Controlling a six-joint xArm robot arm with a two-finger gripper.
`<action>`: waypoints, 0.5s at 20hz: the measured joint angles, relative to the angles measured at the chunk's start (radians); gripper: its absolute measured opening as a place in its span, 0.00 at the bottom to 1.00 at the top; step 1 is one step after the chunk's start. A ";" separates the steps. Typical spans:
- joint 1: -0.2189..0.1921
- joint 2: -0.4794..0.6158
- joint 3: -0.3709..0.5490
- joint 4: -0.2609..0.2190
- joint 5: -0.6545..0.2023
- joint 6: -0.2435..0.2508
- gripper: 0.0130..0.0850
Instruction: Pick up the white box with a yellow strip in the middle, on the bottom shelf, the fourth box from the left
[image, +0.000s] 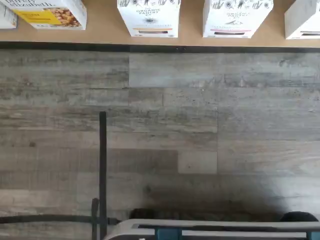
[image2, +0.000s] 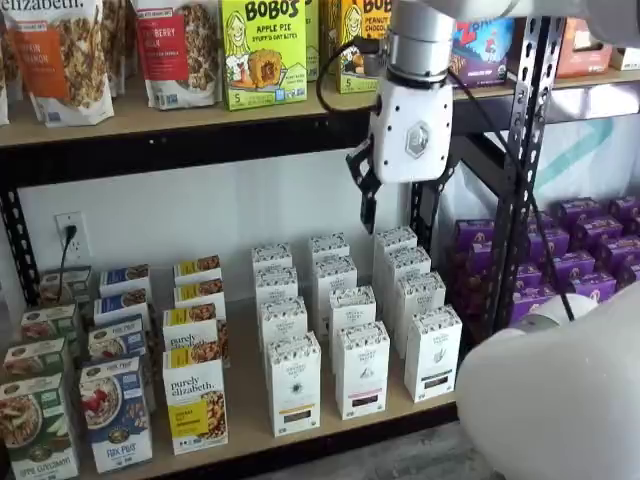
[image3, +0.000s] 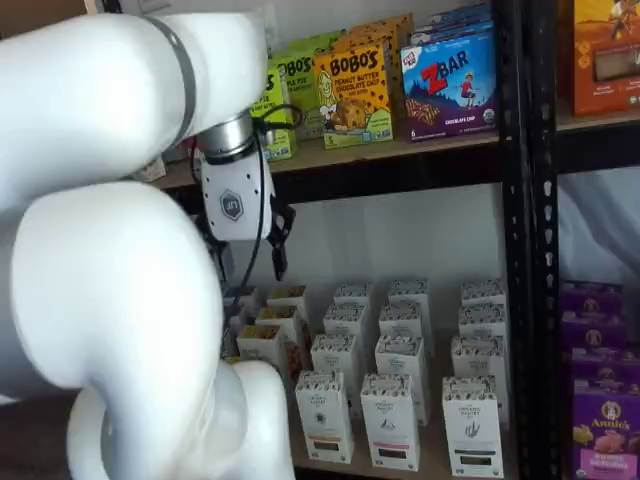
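1. You'll find the white box (image2: 293, 385) upright at the front edge of the bottom shelf (image2: 245, 425). It heads a file of like cartons running back toward the wall. Its yellow-gold band shows low on the front in the wrist view (image: 148, 31).
2. Just beside the white box on one side stands the purely elizabeth box (image2: 195, 405) with its yellow label. On the other side is a like carton with a reddish band (image2: 362, 370), then one with a black band (image2: 433, 352).
3. In both shelf views the white box (image3: 323, 415) is in clear view.
4. The tool (image2: 403, 195) hangs well above the white box and out in front of the shelf, level with the upper shelf board (image2: 150, 120). Its fingers are spread wide, released, with nothing between them.
5. Grey plank floor (image: 200, 130) lies in front of the white box.
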 joint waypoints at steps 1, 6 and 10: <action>0.002 0.007 0.010 -0.001 -0.016 0.002 1.00; 0.018 0.040 0.057 -0.025 -0.107 0.020 1.00; 0.024 0.066 0.097 -0.018 -0.203 0.022 1.00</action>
